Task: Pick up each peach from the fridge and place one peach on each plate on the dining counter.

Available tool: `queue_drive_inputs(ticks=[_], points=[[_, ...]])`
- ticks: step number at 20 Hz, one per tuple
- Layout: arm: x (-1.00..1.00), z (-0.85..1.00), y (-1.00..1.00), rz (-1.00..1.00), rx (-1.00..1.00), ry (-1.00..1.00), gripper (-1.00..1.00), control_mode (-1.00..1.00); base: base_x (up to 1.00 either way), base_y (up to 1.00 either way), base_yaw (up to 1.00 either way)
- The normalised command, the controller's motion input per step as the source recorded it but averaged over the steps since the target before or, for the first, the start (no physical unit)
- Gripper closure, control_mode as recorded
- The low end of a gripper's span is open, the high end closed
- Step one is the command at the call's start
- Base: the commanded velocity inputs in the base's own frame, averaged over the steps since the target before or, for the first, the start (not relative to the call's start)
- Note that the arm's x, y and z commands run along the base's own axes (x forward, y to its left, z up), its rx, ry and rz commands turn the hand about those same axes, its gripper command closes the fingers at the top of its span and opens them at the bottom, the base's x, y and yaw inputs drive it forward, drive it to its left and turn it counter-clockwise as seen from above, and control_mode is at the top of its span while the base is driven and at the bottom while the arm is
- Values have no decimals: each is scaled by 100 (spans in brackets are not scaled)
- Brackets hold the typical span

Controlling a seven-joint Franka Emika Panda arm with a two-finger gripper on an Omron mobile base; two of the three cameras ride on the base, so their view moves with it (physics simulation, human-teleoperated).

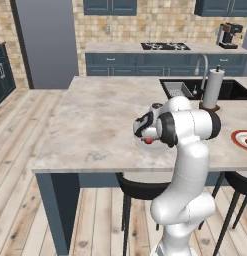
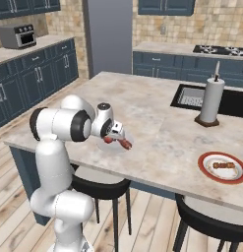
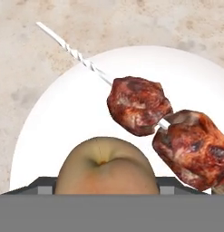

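I hold a peach [image 3: 106, 167] low over the plain pale plate [image 3: 63, 113], close to the dining counter's [image 1: 95, 125] near edge. My gripper [image 1: 148, 138] [image 2: 111, 138] [image 3: 107, 188] is shut on the peach [image 1: 149, 141] [image 2: 108, 140], a dark fingertip at each side of it. A brown-red meat skewer [image 3: 149, 118] lies across this plate [image 2: 118, 147]. Further right sits the orange-rimmed plate [image 1: 241, 139] [image 2: 222, 167], also with brown food on it. A plain grey opening shows at the back.
A paper towel stand [image 1: 212, 89] [image 2: 211, 101] rises beside the black sink [image 1: 230, 90] [image 2: 231, 101]. Black stools [image 1: 140, 192] [image 2: 98, 189] are tucked under the near edge. The back counter carries a gas hob [image 1: 165, 46] and a coffee machine [image 1: 229, 35].
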Motion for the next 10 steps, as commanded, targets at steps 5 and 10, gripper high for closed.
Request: queue_drive_inputs(ticks=[5,10], points=[[-4,10,-1,-12,4,2,-100,-100,0,0,0],[-40,68,-12,-10,16,0,-100,-100,0,0,0]])
